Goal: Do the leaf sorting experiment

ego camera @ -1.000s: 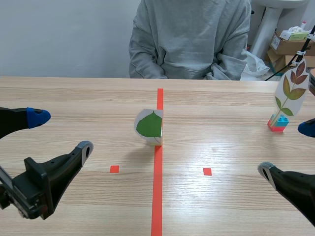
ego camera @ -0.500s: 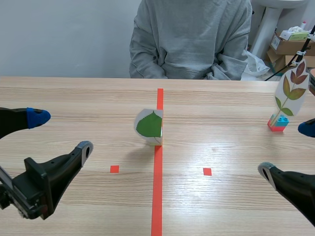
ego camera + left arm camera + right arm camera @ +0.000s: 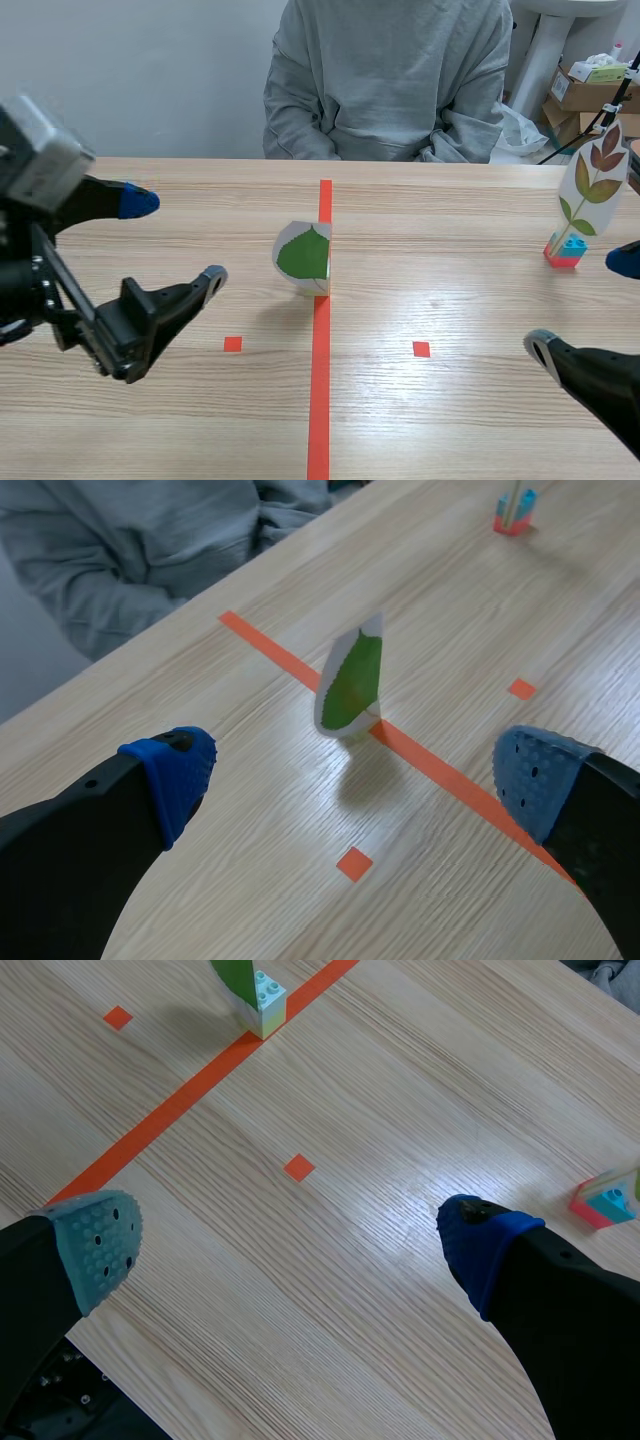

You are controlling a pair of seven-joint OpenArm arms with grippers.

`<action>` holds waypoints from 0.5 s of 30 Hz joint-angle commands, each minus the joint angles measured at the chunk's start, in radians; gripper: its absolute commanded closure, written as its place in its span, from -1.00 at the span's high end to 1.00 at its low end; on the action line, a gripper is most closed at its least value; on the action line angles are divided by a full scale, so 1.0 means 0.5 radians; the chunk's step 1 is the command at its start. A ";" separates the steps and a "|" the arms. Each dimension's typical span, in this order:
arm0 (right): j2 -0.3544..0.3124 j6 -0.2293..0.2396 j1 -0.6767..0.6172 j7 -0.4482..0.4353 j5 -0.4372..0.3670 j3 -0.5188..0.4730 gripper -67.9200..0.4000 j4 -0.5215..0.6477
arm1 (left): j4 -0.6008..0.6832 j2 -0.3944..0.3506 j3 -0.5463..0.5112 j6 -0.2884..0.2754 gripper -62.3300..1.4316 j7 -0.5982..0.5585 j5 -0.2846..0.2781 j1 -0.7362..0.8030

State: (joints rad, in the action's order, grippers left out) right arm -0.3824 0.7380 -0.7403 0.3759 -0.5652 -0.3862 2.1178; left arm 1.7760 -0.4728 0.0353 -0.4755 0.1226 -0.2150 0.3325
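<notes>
- The green leaf card (image 3: 303,255) stands upright in a small block (image 3: 265,1000) set on the orange-red centre line (image 3: 318,400), about mid-table (image 3: 450,420).
- The card's long axis is vertical. In the scene view its printed face is turned toward the robot. In the left wrist view it is seen at an angle, with one thin edge toward that gripper.
- The left gripper (image 3: 172,240) is held above the table on the left side of the centre line, its fingers spread wide with nothing between them.
- In the left wrist view the card lies ahead of this gripper, roughly centred on the gap between the pads and not touching either one.
- The right gripper (image 3: 582,305) is held above the table at the right edge, fingers likewise spread wide and holding nothing. The green card's block is well ahead of it and off to the side of its grey-green pad.
- The left gripper is judged the nearer and better aligned. A forward advance is needed before the card's flat faces can be clamped.
- A second leaf card (image 3: 593,180), with brown and yellow leaves, stands in a red and blue block (image 3: 565,250) on the far right, near the right gripper.
- A person (image 3: 385,80) is seated across the table.
</notes>
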 commanded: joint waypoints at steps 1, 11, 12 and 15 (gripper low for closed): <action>-0.011 0.015 0.023 -0.031 -0.007 -0.010 0.79 0.008 | -0.125 -0.050 0.104 -0.020 0.91 -0.027 0.040 -0.148; -0.011 0.015 0.023 -0.031 -0.006 -0.010 0.79 0.008 | -1.088 0.036 0.821 -0.020 0.91 -0.139 0.161 -1.101; -0.011 0.015 0.023 -0.031 -0.006 -0.010 0.79 0.008 | -1.161 0.069 0.858 -0.019 0.91 -0.149 0.172 -1.163; -0.011 0.015 0.023 -0.030 -0.005 -0.010 0.79 0.008 | -1.360 0.188 0.940 -0.020 0.91 -0.156 0.211 -1.305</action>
State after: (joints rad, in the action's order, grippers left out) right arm -0.3824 0.7380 -0.7403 0.3759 -0.5648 -0.3862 2.1178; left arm 1.0607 -0.4000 0.5152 -0.4854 0.0586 -0.1043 -0.3244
